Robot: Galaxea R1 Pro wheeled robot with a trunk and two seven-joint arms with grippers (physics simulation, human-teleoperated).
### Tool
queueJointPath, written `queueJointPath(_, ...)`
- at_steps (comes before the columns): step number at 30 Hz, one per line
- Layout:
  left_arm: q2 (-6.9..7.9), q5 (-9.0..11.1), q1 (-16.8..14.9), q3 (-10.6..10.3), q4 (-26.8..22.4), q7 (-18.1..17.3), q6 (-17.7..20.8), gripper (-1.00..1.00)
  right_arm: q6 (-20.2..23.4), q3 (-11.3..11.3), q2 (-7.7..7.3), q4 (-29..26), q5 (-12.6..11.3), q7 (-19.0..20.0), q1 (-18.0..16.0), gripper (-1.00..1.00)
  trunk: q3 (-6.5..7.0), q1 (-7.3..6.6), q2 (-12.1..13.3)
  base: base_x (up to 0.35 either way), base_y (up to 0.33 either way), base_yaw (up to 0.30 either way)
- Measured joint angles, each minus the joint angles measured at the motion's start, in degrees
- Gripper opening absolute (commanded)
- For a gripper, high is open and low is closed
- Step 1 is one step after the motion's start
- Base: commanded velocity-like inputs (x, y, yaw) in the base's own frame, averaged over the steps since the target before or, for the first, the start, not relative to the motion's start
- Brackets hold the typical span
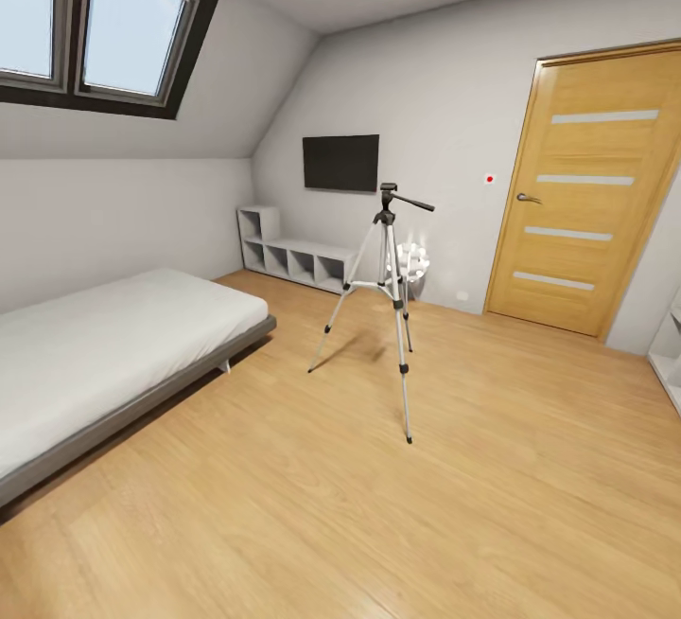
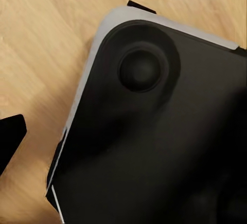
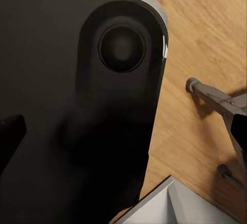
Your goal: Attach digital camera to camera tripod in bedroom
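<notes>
camera tripod [image 1: 385, 292] standing on the bedroom's wood floor [image 1: 492, 468], bed [image 1: 104, 344] off to the side, honestly can't tell if either arm's fingers are open or closed

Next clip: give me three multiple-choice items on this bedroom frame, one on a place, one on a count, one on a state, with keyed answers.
1. Where does the camera tripod stand?
A. on the bed
B. on the wood floor, in front of the TV wall
C. inside the shelf unit

2. How many pale stripes cross the door?
A. two
B. four
C. six

3. What state is the door in?
A. shut
B. wide open
C. off its hinges

Answers: 1 B, its feet rest on the floor; 2 B, four stripes show; 3 A, it sits flush in its frame.
</notes>
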Motion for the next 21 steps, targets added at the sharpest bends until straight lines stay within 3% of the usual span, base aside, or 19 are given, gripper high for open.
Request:
queueJointPath(3,1.24,-0.02,-0.03,-0.01,-1.82,0.47,0.28,1.00,0.33,-0.01,-0.47,-1.58,1.00,0.27,-0.17,1.00,0.01,0.00,0.00,0.000,0.000,0.000)
queueJointPath(7,3.57,0.05,-0.07,0.00,-7.86,1.57,2.06,1.00,2.63,-0.07,-1.09,-7.62,3.83,0.59,-1.00,1.00,0.02,0.00,0.00,0.000,0.000,0.000)
queueJointPath(8,4.89,-0.06,-0.10,0.02,-11.74,1.97,4.54,1.00,5.01,-0.17,-1.20,-11.91,5.17,0.72,-1.77,1.00,0.03,0.00,0.01,0.000,0.000,0.000)
queueJointPath(10,6.16,-0.16,-0.12,0.00,-16.36,2.22,8.61,1.00,8.31,-0.31,-1.21,-17.09,6.09,0.86,-2.77,1.00,0.03,0.00,0.01,0.000,0.000,0.000)
queueJointPath(11,6.69,-0.23,-0.14,0.00,-18.82,2.33,11.27,1.00,10.38,-0.38,-1.21,-19.71,6.43,0.95,-3.31,1.00,0.03,0.00,0.01,0.000,0.000,0.000)
queueJointPath(12,8.39,-0.61,-0.99,0.08,-24.64,2.64,25.73,1.00,21.39,-0.70,-1.08,-29.26,6.25,1.89,-3.90,1.00,0.00,0.00,0.01,0.000,0.000,0.000)
queueJointPath(13,8.70,-0.48,-1.89,0.08,-32.78,2.68,29.37,1.00,23.98,-0.70,-1.05,-33.67,5.93,2.26,-9.12,1.00,0.04,0.00,0.01,0.000,0.000,0.000)
queueJointPath(14,8.86,-0.50,-2.68,0.10,-35.41,2.71,31.97,1.00,26.07,-0.72,-1.02,-35.51,5.43,2.67,-10.46,1.00,0.04,0.00,0.02,0.000,0.000,0.000)
queueJointPath(15,8.98,-0.50,-4.53,0.11,-38.93,2.75,36.16,1.00,29.71,-0.76,-0.98,-38.21,4.09,3.64,-11.54,1.00,0.05,0.00,0.02,0.000,0.000,0.000)
queueJointPath(18,8.57,-0.32,-9.61,0.13,-43.06,2.78,40.70,1.00,34.13,-0.79,-0.97,-40.75,1.26,5.34,-15.89,1.00,0.05,0.00,0.02,0.000,0.000,0.000)
queueJointPath(19,6.82,0.04,-13.19,0.18,-45.07,2.77,43.70,1.00,37.39,-0.84,-0.99,-42.21,-2.97,6.87,-19.47,1.00,0.00,0.00,0.01,0.000,0.000,0.000)
queueJointPath(20,6.06,0.04,-20.19,0.18,-45.04,2.76,44.21,1.00,37.95,-0.85,-1.01,-42.49,-3.96,7.19,-24.53,1.00,0.04,0.00,0.01,0.000,0.000,0.000)
queueJointPath(21,5.32,0.06,-22.44,0.18,-44.66,2.76,44.57,1.00,38.33,-0.87,-1.05,-42.66,-4.83,7.45,-24.47,1.00,0.03,0.00,0.01,0.000,0.000,0.000)
